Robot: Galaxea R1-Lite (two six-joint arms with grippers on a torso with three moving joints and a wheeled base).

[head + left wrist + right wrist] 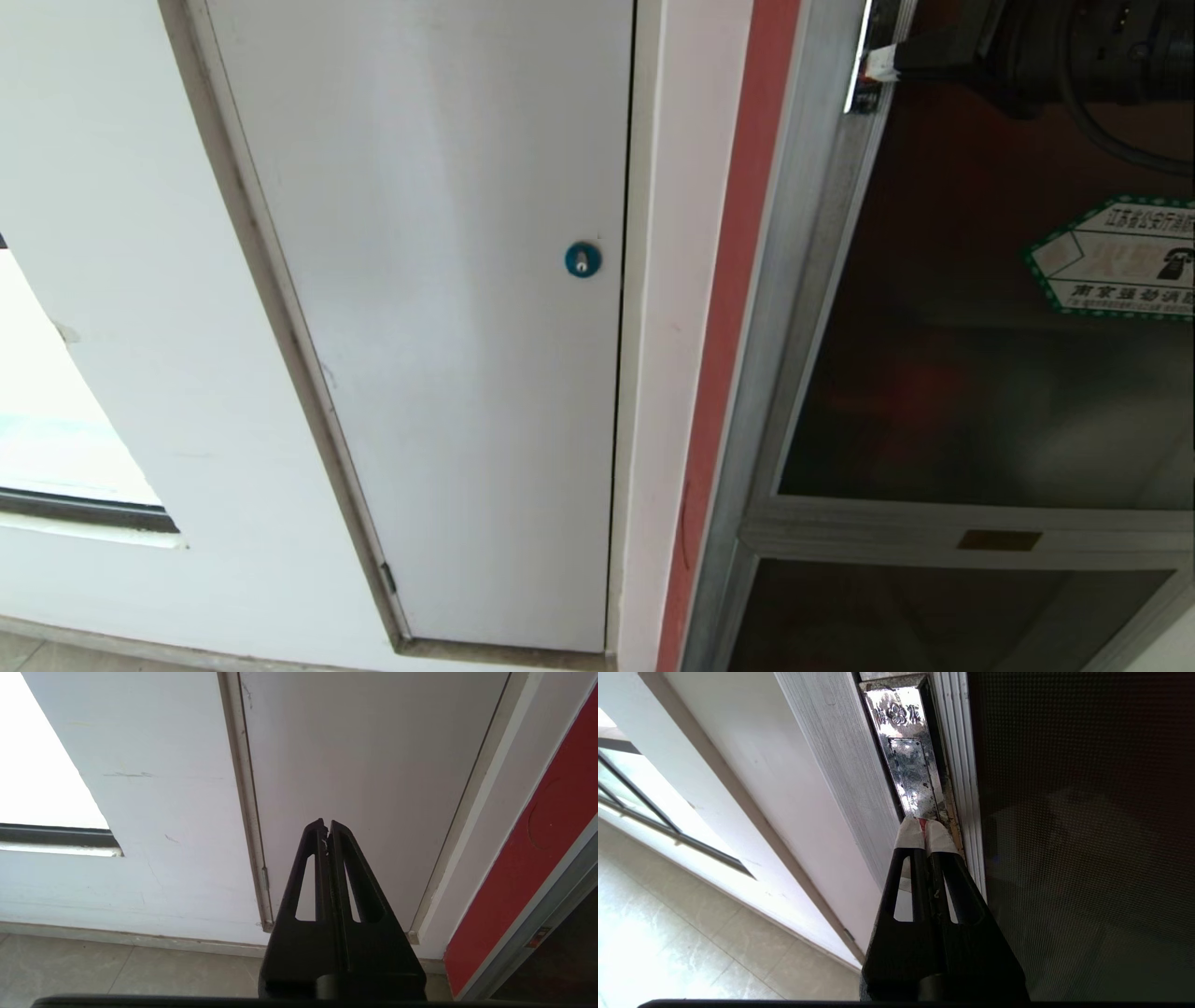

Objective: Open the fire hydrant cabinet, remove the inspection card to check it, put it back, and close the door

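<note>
Right hand [926, 833] fills the lower middle of its wrist view, taped fingertips [909, 835] pinched together with nothing between them, nosed right up against the shiny latch plate [906, 765] in the silver frame at the edge of the door [1087, 835]. My guess is it's kept narrow on purpose so the tips can poke into that slim recess and hook or press the latch, since wide jaws wouldn't fit between the frame ribs. Whether the tips actually touch the plate I can't tell.

Head view shows the door [980, 373] on the right side of the frame, dark glass with the green-bordered sticker [1116, 257], seemingly shut against the cabinet [803, 327], so opening isn't done yet. No card visible through the tint.

Left hand [326, 828] sits closed and empty too, bottom centre of its view, pointed at the white panel [439, 327] with the blue lock [583, 259]. Looks parked.
</note>
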